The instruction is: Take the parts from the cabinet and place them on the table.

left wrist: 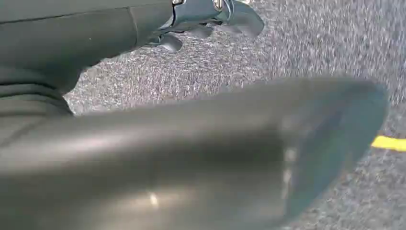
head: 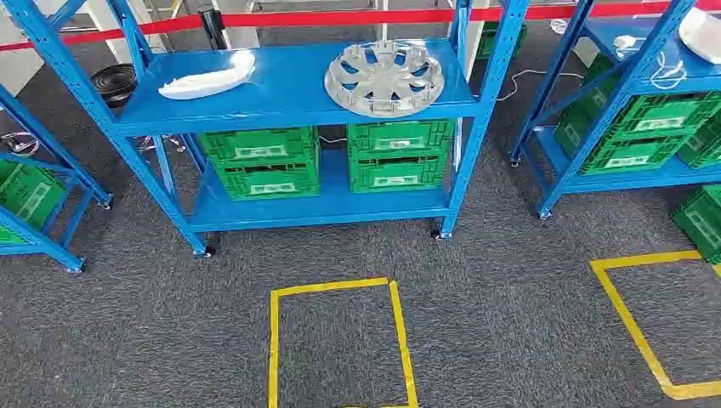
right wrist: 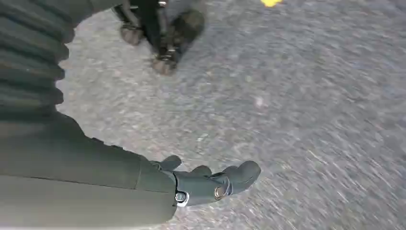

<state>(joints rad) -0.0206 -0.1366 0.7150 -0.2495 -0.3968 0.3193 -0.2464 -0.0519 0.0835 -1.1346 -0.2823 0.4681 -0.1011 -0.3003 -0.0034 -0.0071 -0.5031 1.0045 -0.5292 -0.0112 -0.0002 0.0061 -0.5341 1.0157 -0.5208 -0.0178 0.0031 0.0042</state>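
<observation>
Silver wheel cover (head: 388, 78) and white part (head: 207, 79) lying well apart on top shelf of blue rack (head: 289, 110), green crates (head: 327, 158) stacked beneath, yellow tape square (head: 338, 340) on grey carpet, left hand (left wrist: 210, 24) and right hand (right wrist: 210, 182) hanging over carpet, fingers loose, holding nothing

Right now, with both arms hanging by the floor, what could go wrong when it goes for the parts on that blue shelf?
1. The silver wheel cover lies near the front edge of the blue rack; a clumsy reach might push it off.
2. The white part is long and thin, so a one-sided grip may tip it.
3. The rack's blue uprights flank the shelf and could catch an arm swinging up.
</observation>
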